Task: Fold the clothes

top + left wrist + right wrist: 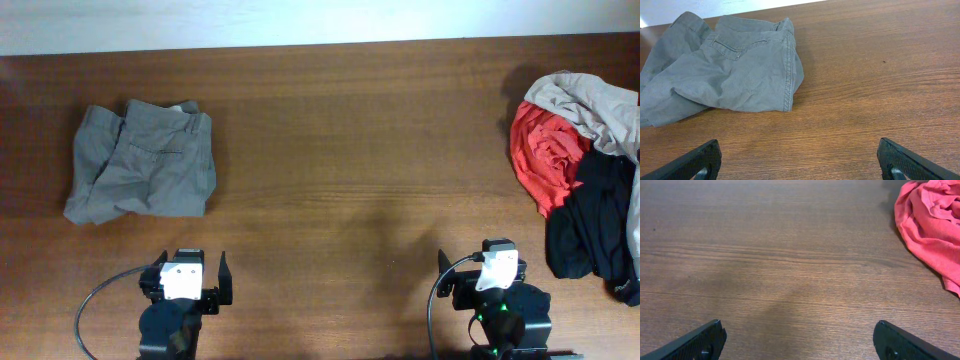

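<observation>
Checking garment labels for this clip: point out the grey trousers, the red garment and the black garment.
grey trousers (145,165), overhead view, middle of the folded panel.
red garment (545,155), overhead view, its crumpled centre.
black garment (590,220), overhead view, its bunched centre.

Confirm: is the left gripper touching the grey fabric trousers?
No, the left gripper hangs open over the bare wooden table, short of the grey trousers.

Overhead cam looks straight down on table (350,150). My wrist cams sit low, face fwd; left shares trousers (730,70) w/ overhead.

One trousers (140,165), three heaped garments (585,200), two end effectors (192,265) (482,262).
</observation>
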{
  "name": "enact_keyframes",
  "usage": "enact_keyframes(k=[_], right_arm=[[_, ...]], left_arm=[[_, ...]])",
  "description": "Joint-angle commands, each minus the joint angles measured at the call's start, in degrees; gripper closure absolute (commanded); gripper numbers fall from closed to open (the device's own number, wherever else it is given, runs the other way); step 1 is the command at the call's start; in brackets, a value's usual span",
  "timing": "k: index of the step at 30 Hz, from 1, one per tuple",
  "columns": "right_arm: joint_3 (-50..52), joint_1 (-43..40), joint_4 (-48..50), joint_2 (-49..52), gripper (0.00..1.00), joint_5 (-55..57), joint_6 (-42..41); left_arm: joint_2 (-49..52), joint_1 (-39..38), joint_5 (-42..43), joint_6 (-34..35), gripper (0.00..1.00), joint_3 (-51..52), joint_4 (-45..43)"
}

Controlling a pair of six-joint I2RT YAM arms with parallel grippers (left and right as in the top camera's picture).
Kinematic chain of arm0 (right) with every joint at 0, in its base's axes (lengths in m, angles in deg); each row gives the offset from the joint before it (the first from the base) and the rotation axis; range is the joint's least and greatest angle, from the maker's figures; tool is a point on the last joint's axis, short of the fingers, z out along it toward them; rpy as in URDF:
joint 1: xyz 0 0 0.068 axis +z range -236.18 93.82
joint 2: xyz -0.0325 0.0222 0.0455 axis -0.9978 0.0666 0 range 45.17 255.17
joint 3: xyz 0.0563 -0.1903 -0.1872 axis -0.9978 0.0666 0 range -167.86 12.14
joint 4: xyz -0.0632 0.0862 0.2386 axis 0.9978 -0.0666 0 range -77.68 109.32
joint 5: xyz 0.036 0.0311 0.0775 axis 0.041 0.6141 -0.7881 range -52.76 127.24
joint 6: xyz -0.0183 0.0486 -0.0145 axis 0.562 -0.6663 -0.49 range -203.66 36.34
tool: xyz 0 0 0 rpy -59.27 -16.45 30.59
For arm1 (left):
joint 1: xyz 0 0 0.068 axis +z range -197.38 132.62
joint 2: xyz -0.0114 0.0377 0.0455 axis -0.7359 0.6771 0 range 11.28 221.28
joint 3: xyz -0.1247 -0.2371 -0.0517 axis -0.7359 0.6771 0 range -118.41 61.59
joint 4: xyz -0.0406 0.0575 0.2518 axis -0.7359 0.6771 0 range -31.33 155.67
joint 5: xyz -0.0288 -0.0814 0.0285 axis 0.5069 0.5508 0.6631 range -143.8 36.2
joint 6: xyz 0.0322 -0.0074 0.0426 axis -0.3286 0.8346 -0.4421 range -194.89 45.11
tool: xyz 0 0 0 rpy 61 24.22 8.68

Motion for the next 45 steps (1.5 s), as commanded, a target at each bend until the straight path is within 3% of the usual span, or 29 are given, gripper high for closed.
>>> enact_keyframes(k=[1,31,34,41,45], right_arm=[[0.2,-0.4,0.0,-0.5,0.01,-0.3,-0.1],[0.2,-0.4,0.0,-0.5,0.01,-0.3,-0.1],[0.2,-0.4,2.7,-0.5,0.01,-1.3,-0.2],[0.2,-0.4,7.0,-0.5,0.01,-21.2,-13.3],[0.1,-0.4,8.5,-0.5,0.01,-22.1,-16.4]], left_arm=[[-0.3,0.2,0.6,-0.9,0.01,0.3,-0.2],[-0.3,0.2,0.6,-0.9,0.01,0.3,-0.2],[-0.3,0.2,1.0,-0.9,0.01,0.3,-3.1],[-0.3,0.2,20.4,-0.9,0.01,0.3,-10.8],[-0.2,0.2,21.6,-0.4,0.01,0.2,-15.9]])
